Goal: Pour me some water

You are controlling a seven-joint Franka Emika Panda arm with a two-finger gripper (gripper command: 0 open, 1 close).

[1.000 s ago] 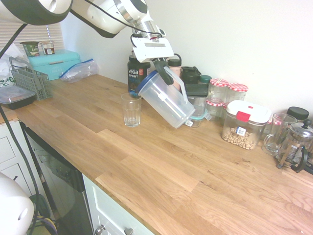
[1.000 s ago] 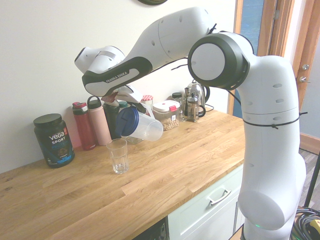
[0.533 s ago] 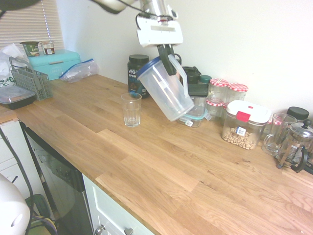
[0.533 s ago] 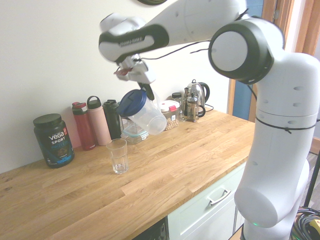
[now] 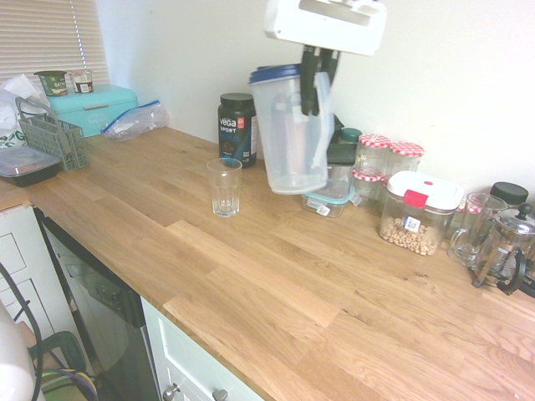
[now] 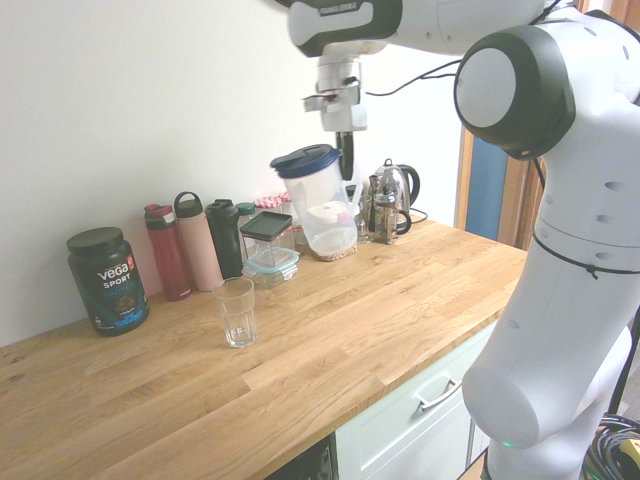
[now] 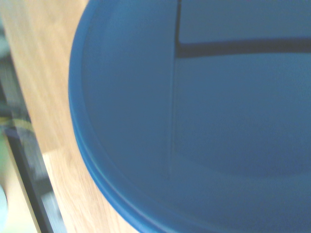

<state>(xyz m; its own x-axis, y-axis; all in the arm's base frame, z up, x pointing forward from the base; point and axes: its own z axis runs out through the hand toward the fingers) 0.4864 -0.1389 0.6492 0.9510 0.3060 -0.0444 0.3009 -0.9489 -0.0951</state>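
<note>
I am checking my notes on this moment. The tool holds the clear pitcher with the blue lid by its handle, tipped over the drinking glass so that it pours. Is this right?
Not quite. The tool does hold the clear pitcher with the blue lid by its handle, but the pitcher hangs upright in the air, off to one side of the drinking glass, not tipped over it. Both exterior views show this.

The clear jug (image 5: 288,134) with the blue lid (image 6: 305,160) has been turned back up. A second ago it was tipped over, with its mouth down toward the glass (image 5: 224,186). Now it is held nearly upright. It has also been lifted higher above the desk (image 5: 276,276) and carried away from the glass, toward the jars by the wall. The gripper (image 5: 318,79) has been raised with it and now points straight down.
</note>
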